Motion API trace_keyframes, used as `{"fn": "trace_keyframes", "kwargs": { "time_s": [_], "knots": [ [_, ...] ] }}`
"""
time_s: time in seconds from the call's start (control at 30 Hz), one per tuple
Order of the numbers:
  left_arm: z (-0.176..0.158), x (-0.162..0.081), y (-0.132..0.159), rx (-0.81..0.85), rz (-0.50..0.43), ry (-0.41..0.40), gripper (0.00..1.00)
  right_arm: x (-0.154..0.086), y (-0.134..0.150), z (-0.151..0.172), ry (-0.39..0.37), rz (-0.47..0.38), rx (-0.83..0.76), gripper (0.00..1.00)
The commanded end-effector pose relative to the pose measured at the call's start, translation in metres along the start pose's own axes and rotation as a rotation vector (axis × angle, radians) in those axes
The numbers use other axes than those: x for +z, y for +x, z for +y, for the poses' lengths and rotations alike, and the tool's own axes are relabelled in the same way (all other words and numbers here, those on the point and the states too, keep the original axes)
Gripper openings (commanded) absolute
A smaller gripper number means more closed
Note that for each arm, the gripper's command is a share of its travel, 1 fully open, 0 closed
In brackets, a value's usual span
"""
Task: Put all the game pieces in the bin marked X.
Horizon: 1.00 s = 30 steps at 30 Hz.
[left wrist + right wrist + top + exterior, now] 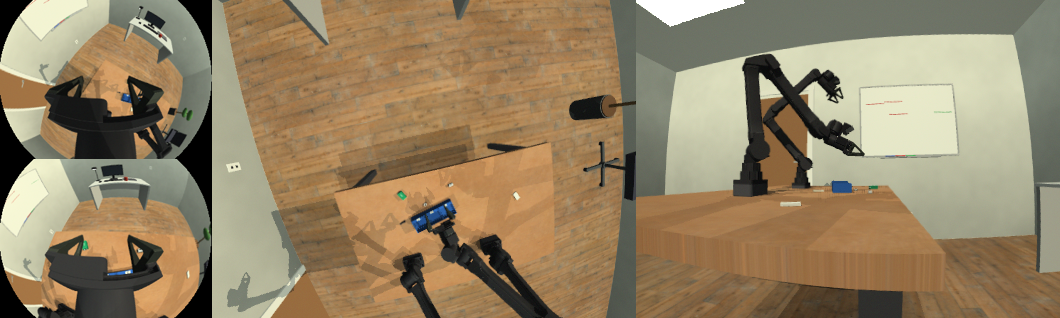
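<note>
Three blue bins stand side by side (433, 215) near the middle of the table; they also show in the exterior view (841, 186). I cannot make out the X mark. Small pieces lie around them: a green one (401, 195), a small white one (450, 185), a tiny grey one (425, 204) and a white block (516, 196). My left gripper (832, 94) is open and empty, high above the table; its wrist view shows the bins far below (126, 97). My right gripper (852, 149) is open and empty, lower, with the bins just beyond its fingers.
A small dark item (402, 221) lies on the table left of the bins. The two arm bases (413, 262) (491, 246) stand at the table's near edge. A whiteboard (908, 120) hangs on the far wall.
</note>
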<state>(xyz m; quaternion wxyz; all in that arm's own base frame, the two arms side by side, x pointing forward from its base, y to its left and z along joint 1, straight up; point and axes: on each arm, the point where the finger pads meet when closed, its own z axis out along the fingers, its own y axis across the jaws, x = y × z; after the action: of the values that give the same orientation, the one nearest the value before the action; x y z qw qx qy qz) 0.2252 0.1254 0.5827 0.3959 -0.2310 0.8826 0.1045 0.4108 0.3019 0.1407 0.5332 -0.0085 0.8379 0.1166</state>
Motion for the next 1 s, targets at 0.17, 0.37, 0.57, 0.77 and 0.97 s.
{"fn": "trace_keyframes", "kwargs": {
  "time_s": [0.17,0.37,0.57,0.77,0.97],
  "knots": [
    [0.003,-0.024,-0.006,-0.008,-0.043,-0.007,1.00,-0.017,-0.013,0.011,0.012,0.244,0.036,1.00],
    [0.003,-0.024,-0.006,-0.008,-0.043,-0.007,1.00,-0.040,0.001,0.008,0.026,0.411,0.024,1.00],
    [0.003,-0.024,-0.006,-0.008,-0.043,-0.007,1.00,-0.073,0.011,-0.001,0.057,0.590,0.023,1.00],
    [0.003,-0.024,-0.006,-0.008,-0.043,-0.007,1.00,-0.100,0.016,-0.007,0.084,0.710,0.027,1.00],
    [0.003,-0.024,-0.006,-0.008,-0.043,-0.007,1.00,-0.147,0.021,-0.019,0.137,0.890,0.038,1.00]
  ]
}}
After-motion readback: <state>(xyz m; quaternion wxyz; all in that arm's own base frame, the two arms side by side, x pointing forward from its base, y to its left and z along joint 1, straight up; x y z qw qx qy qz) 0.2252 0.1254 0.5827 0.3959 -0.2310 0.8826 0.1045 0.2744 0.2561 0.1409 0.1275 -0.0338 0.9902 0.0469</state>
